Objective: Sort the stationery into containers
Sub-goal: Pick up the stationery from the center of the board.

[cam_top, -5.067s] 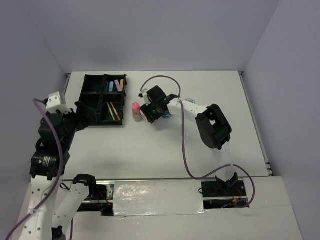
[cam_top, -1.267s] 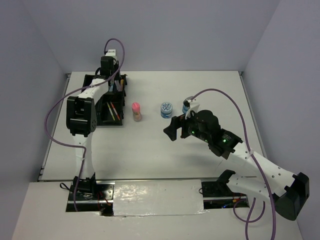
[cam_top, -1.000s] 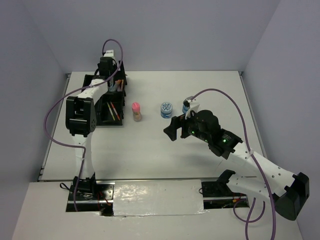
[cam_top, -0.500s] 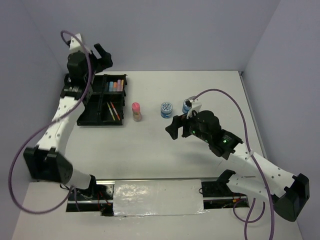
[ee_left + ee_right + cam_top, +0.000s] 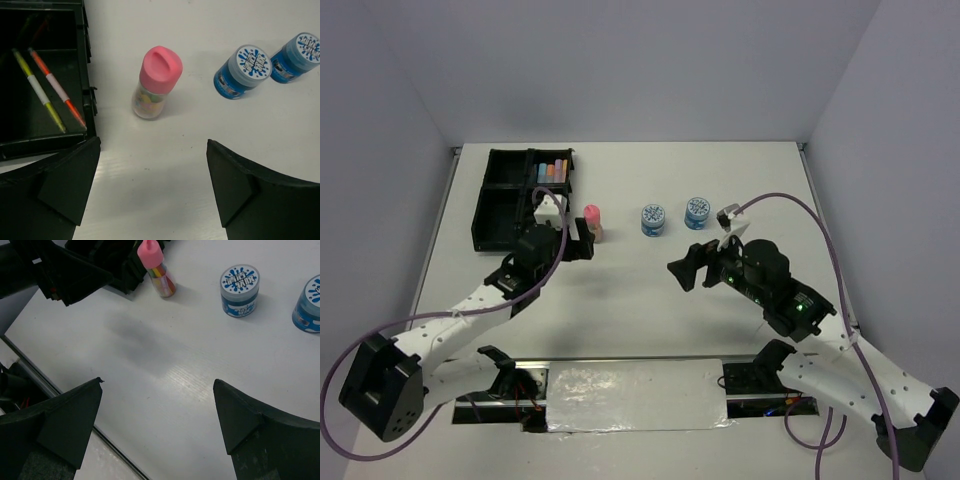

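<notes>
left wrist view, left gripper (image 5: 152, 145) spread wide and empty near stubby pink-capped tube (image 5: 152, 85), upright just beside black plastic tray (image 5: 86, 75), two round blue tins (image 5: 243, 71) nearby, right gripper (image 5: 157, 385) likewise gaping, empty

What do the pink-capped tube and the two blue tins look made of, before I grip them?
The pink-capped tube: clear body, likely plastic, since coloured contents show through; matte pink cap, probably plastic too. The blue tins: smooth blue walls and printed white-and-blue lids; metal or plastic, I cannot tell.
</notes>
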Action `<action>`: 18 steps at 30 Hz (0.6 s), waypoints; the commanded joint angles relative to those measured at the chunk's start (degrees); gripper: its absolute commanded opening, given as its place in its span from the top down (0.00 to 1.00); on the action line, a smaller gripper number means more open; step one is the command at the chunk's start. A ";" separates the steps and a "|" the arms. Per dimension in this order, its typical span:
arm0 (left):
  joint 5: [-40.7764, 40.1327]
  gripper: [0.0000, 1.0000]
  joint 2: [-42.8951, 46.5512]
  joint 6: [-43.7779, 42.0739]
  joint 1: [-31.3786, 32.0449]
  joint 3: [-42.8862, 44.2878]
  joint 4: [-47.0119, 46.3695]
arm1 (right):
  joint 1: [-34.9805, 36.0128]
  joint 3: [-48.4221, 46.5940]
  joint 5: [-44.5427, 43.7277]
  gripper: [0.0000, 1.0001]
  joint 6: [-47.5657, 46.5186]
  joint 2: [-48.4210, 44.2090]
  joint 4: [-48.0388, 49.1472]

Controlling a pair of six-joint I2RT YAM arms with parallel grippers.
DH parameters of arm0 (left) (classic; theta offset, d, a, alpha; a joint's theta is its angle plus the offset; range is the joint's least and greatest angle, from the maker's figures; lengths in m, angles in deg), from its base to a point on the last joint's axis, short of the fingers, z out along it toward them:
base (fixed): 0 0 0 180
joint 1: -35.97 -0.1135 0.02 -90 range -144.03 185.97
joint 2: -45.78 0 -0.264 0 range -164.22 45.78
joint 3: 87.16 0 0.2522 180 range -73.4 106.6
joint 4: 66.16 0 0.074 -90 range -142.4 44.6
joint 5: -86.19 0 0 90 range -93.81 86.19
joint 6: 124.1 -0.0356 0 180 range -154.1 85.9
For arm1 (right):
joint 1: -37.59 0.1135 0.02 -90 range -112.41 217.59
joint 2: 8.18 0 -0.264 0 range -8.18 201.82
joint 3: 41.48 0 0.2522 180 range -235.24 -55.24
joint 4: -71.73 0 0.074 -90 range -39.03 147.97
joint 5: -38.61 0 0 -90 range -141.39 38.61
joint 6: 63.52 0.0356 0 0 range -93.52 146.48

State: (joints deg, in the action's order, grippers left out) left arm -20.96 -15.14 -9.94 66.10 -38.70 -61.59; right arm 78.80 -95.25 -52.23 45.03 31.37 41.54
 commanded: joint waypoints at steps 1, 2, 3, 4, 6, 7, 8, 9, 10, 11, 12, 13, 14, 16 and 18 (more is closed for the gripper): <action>-2.36 0.01 -0.58 -1.39 1.51 -1.47 -13.90 | -0.08 0.81 -0.22 0.00 0.70 -2.72 -1.42; -2.02 0.01 -1.38 -1.66 1.60 -2.61 -15.40 | -0.17 0.90 0.05 0.00 0.79 -3.07 -1.68; -1.84 0.01 -2.35 -1.75 1.69 -2.97 -16.90 | -0.17 0.81 0.40 0.00 0.88 -3.16 -1.94; -2.10 0.01 -4.36 -1.58 1.77 -3.06 -18.30 | -0.17 0.55 0.40 0.00 0.88 -3.16 -2.29; -3.32 0.02 -6.56 -1.57 1.86 -2.88 -19.81 | -0.17 0.11 0.32 0.00 0.62 -2.99 -3.52; -4.46 0.02 -9.01 -1.40 1.86 -2.19 -20.16 | -0.17 -0.33 -0.12 0.00 0.53 -2.99 -3.87; -5.34 0.02 -10.08 -1.57 1.95 -1.92 -20.60 | 0.01 -0.51 -0.21 0.00 0.27 -3.07 -4.23; -6.05 0.03 -11.31 -1.84 2.04 -1.65 -21.21 | -0.16 -0.60 -0.21 0.00 0.18 -3.25 -4.32; -7.27 0.03 -13.32 -1.93 2.04 -1.22 -21.65 | 0.01 -0.68 -0.13 0.00 0.00 -3.34 -4.40; -7.72 0.04 -14.30 -2.27 2.04 -1.12 -23.05 | 0.01 -0.77 -0.13 0.00 -0.35 -3.34 -4.49; -8.07 0.04 -15.27 -2.28 2.04 -1.04 -24.02 | 0.01 -0.77 0.05 0.00 -0.61 -3.17 -4.49; -8.08 0.05 -17.45 -2.19 2.04 -0.77 -24.99 | 0.01 -0.86 0.31 0.00 -0.88 -2.99 -4.41; -7.99 0.05 -18.69 -2.54 2.04 -0.34 -26.13 | 0.01 -0.86 0.58 0.00 -1.40 -2.47 -4.40; -7.29 0.08 -22.81 -2.72 2.04 1.94 -27.02 | 0.01 -1.21 0.58 0.00 -1.84 -1.67 -4.40; -7.02 0.09 -25.20 -2.89 2.04 3.18 -27.46 | -0.08 -0.95 0.58 0.00 -2.02 -1.06 -4.14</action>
State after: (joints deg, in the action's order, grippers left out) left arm -27.19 -37.98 -11.60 67.87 -38.90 -82.36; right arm 78.80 -94.92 -52.01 44.41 29.60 37.15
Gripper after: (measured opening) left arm 0.914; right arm 0.996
